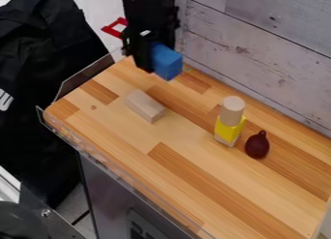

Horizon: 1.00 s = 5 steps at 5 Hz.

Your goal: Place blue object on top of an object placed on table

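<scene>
At the top of the camera view, over the far left corner of the table, the black gripper [152, 59] hangs shut on a blue block [167, 64]. The block shows at the gripper's right side, its left part hidden by the black fingers. Below and slightly left of it, a pale wooden block [143, 105] lies on the table. Farther right stands a stack: a beige cylinder [233, 107] on a yellow block [229, 129], with a pale wooden piece [225, 140] under it. Just right of the stack is a dark red, pear-shaped object [257, 145].
The wooden table [188, 185] has a clear plastic rim [110, 165] along its left and front side. A whitewashed plank wall [259, 49] runs behind it. A red piece [115, 27] shows left of the arm, and black cloth [45, 64] hangs beyond the table's left side.
</scene>
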Tool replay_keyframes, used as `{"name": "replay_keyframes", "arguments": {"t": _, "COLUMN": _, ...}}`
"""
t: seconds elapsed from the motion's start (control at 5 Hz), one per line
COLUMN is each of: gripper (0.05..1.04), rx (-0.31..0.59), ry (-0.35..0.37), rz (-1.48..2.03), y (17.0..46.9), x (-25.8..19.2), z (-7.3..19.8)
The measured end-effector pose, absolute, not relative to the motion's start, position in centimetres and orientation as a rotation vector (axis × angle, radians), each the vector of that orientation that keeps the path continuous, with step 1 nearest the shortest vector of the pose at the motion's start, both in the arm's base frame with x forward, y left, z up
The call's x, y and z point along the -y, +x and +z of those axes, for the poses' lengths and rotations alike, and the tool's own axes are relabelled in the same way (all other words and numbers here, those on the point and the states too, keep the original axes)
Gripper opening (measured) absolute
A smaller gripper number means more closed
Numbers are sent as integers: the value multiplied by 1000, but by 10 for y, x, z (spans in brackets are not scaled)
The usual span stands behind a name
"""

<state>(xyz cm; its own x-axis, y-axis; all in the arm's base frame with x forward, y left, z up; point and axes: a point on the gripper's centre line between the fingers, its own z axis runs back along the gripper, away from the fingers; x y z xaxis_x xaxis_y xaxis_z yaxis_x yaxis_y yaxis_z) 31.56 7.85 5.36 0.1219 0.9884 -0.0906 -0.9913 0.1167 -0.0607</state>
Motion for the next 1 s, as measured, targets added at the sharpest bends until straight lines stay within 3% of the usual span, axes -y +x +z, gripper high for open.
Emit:
{"name": "replay_keyframes", "arguments": {"t": 0.2, "gripper": 585, "rx": -36, "ry": -46, "rz": 1412, "y": 311, "x": -86, "z": 45}}
{"name": "replay_keyframes", "arguments": {"t": 0.6, "gripper": 585, "rx": -46, "ry": 23, "rz": 1333, "y": 307, "x": -73, "z": 34}}
{"name": "replay_keyframes", "arguments": {"t": 1.0, "gripper": 585, "rx": -58, "ry": -10, "rz": 1355, "y": 307, "x": -64, "z": 31}}
